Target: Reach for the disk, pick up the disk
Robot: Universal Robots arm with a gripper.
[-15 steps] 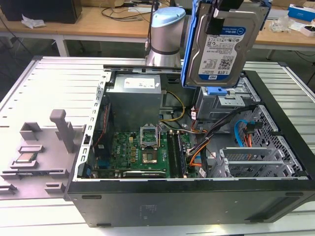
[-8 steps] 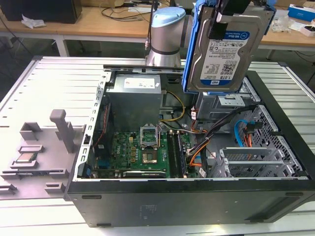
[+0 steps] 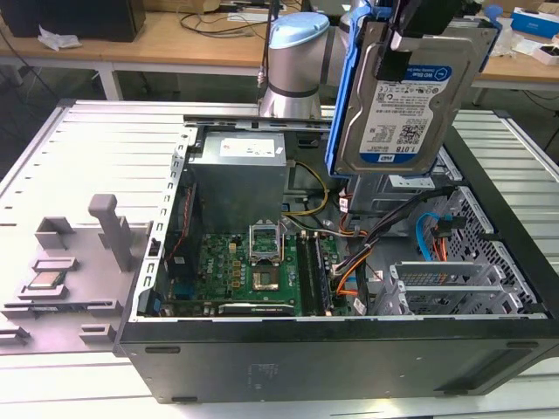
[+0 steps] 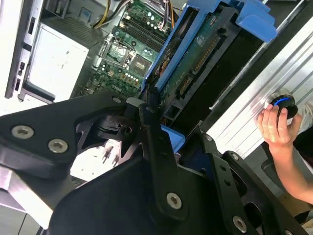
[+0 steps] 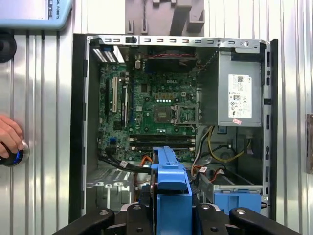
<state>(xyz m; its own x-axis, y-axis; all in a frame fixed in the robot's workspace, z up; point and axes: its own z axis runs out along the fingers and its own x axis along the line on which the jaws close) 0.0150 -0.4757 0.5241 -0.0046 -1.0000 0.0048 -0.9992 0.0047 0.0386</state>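
Exterior view: claw (image 3: 409, 39) clamped on top edge of the disk (image 3: 410, 100), hanging upright above the open case (image 3: 332, 367); rigid, heavyish, shock-sensitive I'd guess, so hold by the blue bracket (image 3: 336, 113) edges. Second wrist view: disk's circuit-board side shows. First wrist view: case holds motherboard (image 5: 156, 107), power supply (image 5: 239, 93), cables (image 5: 222, 154).

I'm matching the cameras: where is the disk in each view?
Exterior view: the disk held above the open case, label facing the camera.
Second wrist view: its circuit-board side, inside the blue bracket.
First wrist view: its bracket edge-on, over the motherboard.
Shared landmark: the grey power supply.
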